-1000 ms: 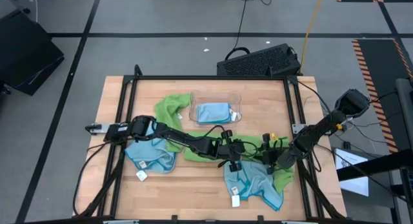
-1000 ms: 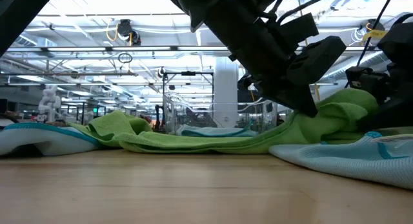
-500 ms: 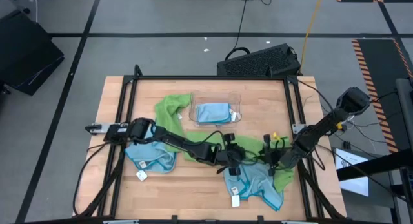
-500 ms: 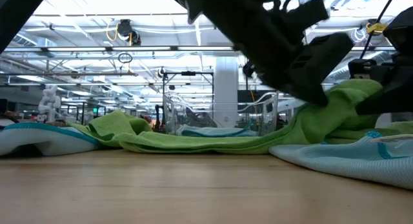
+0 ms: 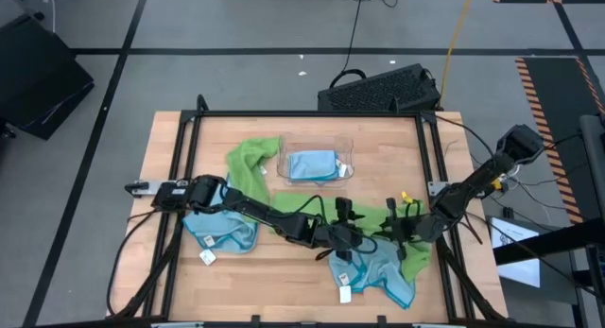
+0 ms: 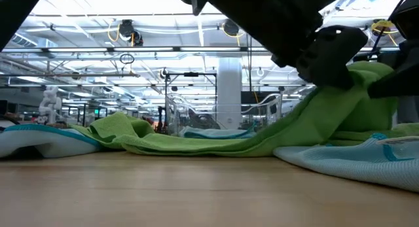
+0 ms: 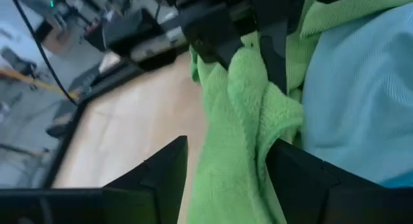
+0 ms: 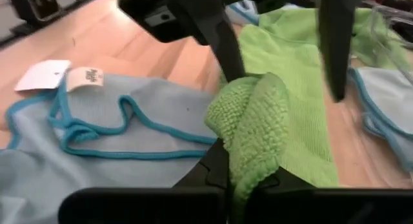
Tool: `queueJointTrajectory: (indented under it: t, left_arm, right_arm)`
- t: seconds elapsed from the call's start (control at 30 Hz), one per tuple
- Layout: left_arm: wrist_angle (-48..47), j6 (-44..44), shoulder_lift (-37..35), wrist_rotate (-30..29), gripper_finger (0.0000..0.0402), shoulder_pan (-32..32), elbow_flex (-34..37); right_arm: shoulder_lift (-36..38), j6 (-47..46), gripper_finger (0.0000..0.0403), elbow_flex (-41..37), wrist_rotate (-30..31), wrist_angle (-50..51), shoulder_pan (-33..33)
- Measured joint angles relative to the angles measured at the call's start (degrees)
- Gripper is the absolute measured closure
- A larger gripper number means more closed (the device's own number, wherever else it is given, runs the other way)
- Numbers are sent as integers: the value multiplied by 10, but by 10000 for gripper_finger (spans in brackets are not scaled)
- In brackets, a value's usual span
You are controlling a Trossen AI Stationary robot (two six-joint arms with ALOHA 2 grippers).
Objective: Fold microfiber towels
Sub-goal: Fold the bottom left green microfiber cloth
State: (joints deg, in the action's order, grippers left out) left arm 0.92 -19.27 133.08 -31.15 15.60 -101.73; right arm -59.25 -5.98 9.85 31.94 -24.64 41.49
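Two dark jointed arms, black cables along links; matte black wedge-shaped fingers (image 7: 161,179).

I cannot read any text. The white tag (image 8: 85,76) on the light blue towel (image 8: 116,143) carries small print, too blurred for me.

Bright even overhead light, soft shadows; wrist views blurred up close
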Motion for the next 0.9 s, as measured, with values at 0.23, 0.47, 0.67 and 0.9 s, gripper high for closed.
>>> queueJointTrajectory:
  t: [0.23, 0.47, 0.67, 0.9]
  left_arm:
    - [28, -63, 11, 84, 201, -22, 0]
    - [44, -66, 10, 116, 256, -24, 0]
    - [52, -22, 10, 166, 301, -27, 0]
    - [59, 3, 10, 174, 311, -27, 0]
  right_arm:
    - [4, -15, 399, 0, -38, 3, -25]
    - [4, -23, 399, 0, -67, 9, -44]
    - [4, -22, 399, 0, -68, 13, -55]
    - [4, -19, 399, 0, -70, 13, -56]
